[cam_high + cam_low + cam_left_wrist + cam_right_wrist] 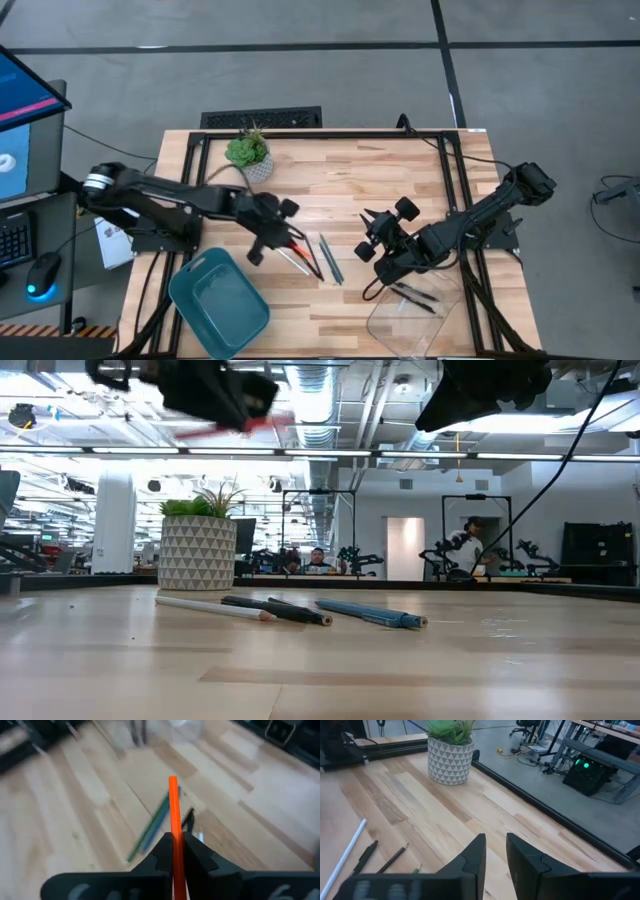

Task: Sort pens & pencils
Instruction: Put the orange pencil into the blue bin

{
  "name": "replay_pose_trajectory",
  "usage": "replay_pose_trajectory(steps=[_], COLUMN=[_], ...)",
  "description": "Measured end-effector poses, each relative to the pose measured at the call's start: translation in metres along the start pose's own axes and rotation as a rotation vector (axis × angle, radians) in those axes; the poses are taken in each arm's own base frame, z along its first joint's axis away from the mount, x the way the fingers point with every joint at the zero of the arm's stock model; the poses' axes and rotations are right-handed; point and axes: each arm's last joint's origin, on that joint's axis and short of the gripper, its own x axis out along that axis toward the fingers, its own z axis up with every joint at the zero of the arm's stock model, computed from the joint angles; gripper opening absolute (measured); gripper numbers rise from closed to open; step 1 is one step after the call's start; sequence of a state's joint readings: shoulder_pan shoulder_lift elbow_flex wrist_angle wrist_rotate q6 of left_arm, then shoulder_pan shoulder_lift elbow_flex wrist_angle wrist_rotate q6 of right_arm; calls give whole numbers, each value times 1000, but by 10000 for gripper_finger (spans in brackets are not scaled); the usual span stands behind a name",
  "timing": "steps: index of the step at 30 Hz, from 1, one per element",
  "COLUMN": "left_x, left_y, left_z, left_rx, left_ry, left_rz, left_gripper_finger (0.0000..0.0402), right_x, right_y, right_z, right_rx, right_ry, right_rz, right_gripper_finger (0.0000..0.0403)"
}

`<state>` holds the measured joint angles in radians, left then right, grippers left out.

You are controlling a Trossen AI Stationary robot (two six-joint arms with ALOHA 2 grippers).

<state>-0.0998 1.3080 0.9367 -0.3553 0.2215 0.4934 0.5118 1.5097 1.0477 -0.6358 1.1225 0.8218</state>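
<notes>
My left hand [174,851] pinches the orange pencil [173,805] above the bench [340,165], beside the blue bin [218,305]. Held around its middle, it could swivel and miss the bin. My right hand [495,851] hovers, fingers apart, empty.

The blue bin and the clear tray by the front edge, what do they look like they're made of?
The blue bin looks like moulded plastic: even teal colour, rounded corners, soft sheen. The clear tray is probably thin transparent plastic: the wood and two dark pens show through it and its edges catch light. It could be glass.
</notes>
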Motion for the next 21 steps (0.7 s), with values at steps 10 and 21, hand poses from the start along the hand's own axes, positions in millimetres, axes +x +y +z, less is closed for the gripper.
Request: replay_pose_trajectory(steps=[10,21], left_x=[-39,-34], left_y=[-6,-52], left_z=[8,16], left_rx=[19,-95], left_ry=[-108,-65], left_rz=[-8,-306], left_gripper_finger=[7,7], right_x=[0,-4], right_y=[0,2], right_z=[0,-1], right_rx=[0,14], right_ry=[0,-4], right_rz=[1,15], right_gripper_finger=[98,98])
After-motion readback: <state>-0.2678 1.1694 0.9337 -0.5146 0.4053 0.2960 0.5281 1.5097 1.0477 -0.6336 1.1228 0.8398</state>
